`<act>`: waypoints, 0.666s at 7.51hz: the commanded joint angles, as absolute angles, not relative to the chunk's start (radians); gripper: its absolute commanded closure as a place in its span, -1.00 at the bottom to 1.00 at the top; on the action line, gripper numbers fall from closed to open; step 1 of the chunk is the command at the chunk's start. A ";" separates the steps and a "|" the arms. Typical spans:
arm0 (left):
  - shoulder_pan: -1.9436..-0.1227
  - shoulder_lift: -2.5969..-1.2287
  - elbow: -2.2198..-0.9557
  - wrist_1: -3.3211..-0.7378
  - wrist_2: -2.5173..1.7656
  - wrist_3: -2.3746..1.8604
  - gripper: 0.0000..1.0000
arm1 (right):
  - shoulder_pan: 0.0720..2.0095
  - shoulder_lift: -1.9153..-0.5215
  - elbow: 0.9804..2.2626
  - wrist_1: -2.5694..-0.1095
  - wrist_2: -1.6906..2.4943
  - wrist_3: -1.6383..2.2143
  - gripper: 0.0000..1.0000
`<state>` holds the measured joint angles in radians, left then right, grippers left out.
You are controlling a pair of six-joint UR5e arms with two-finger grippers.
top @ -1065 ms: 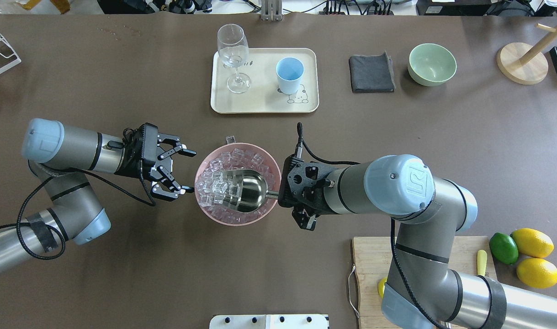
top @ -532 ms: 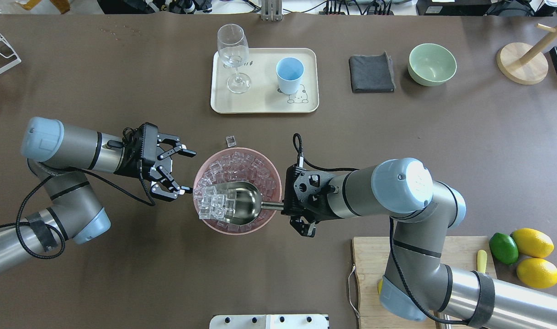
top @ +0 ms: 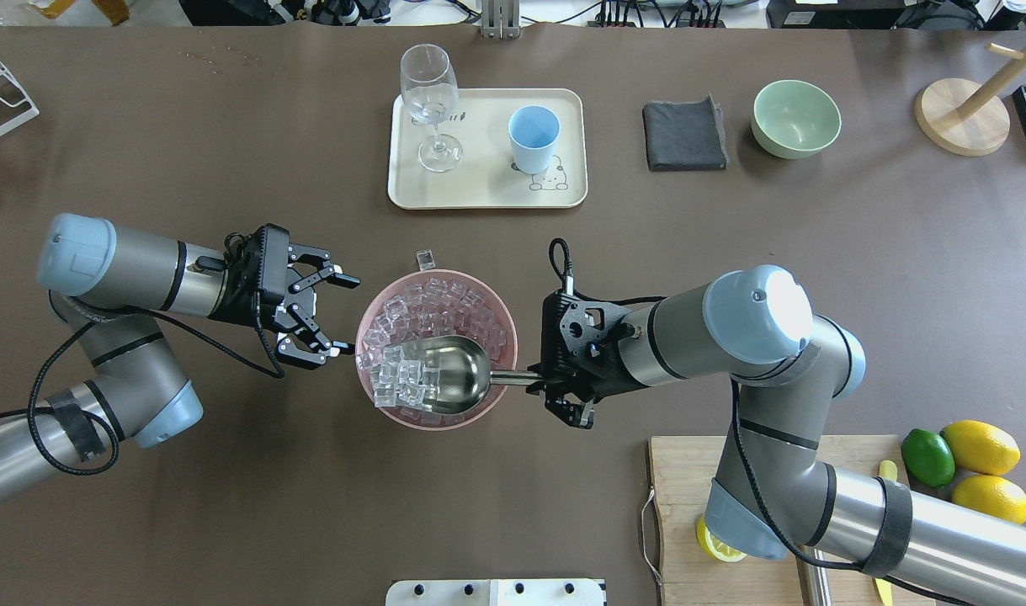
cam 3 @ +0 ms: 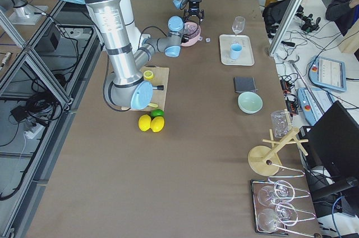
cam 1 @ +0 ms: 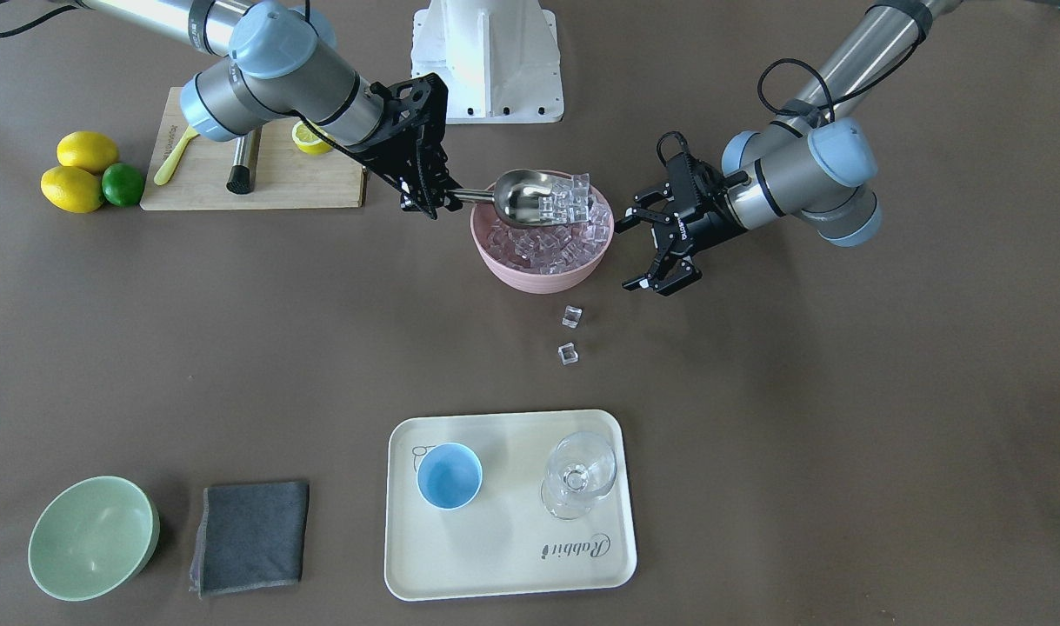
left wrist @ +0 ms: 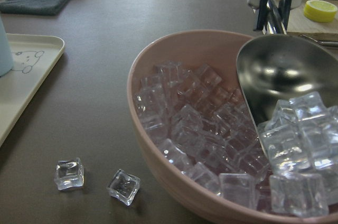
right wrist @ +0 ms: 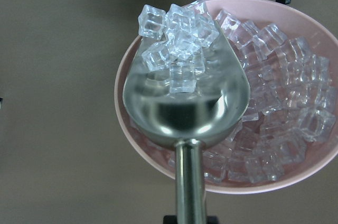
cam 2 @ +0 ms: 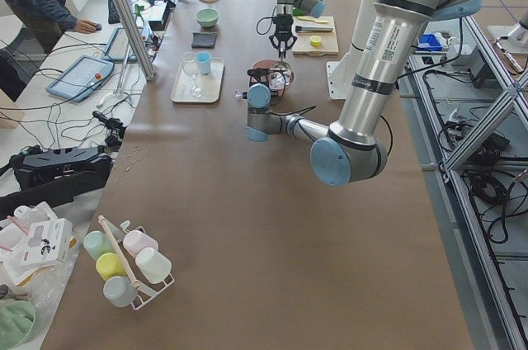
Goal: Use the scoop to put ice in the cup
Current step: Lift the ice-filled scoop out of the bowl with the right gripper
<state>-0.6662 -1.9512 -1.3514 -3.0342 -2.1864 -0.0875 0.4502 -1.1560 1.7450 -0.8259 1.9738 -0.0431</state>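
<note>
My right gripper (top: pixel 536 380) is shut on the rod handle of the steel scoop (top: pixel 449 374). The scoop is a little above the pink bowl (cam 1: pixel 538 280), which is full of ice (cam 1: pixel 551 248). Several cubes (right wrist: pixel 177 34) sit piled at the front lip of the scoop (right wrist: pixel 185 97). My left gripper (top: pixel 350 315) is open and empty, just beside the bowl's rim. The light-blue cup (top: pixel 533 137) stands upright and empty on the cream tray (top: pixel 479 189), across the table from the bowl. Two loose cubes (cam 1: pixel 571 316) (cam 1: pixel 568 353) lie on the table between bowl and tray.
A stemmed wine glass (top: pixel 430 93) stands on the tray, left of the cup. A grey cloth (top: pixel 684 135) and a pale green bowl (top: pixel 796 118) lie to the tray's right. A cutting board (top: pixel 689 505), lemons and a lime (top: pixel 927 456) are under my right arm.
The scoop has come up out of the ice with a load of cubes and moved toward the robot's side of the bowl. The left gripper has stayed in place.
</note>
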 commanded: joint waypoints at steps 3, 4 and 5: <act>-0.689 -1.950 -1.351 -3.033 -2.235 -0.089 -0.97 | 0.488 -1.155 1.744 -0.769 2.072 0.057 1.00; -0.696 -1.950 -1.351 -3.021 -2.237 -0.089 -0.97 | 0.501 -1.155 1.744 -0.755 2.078 0.067 1.00; -0.709 -1.951 -1.351 -2.993 -2.262 -0.089 -0.97 | 0.517 -1.155 1.744 -0.743 2.094 0.069 1.00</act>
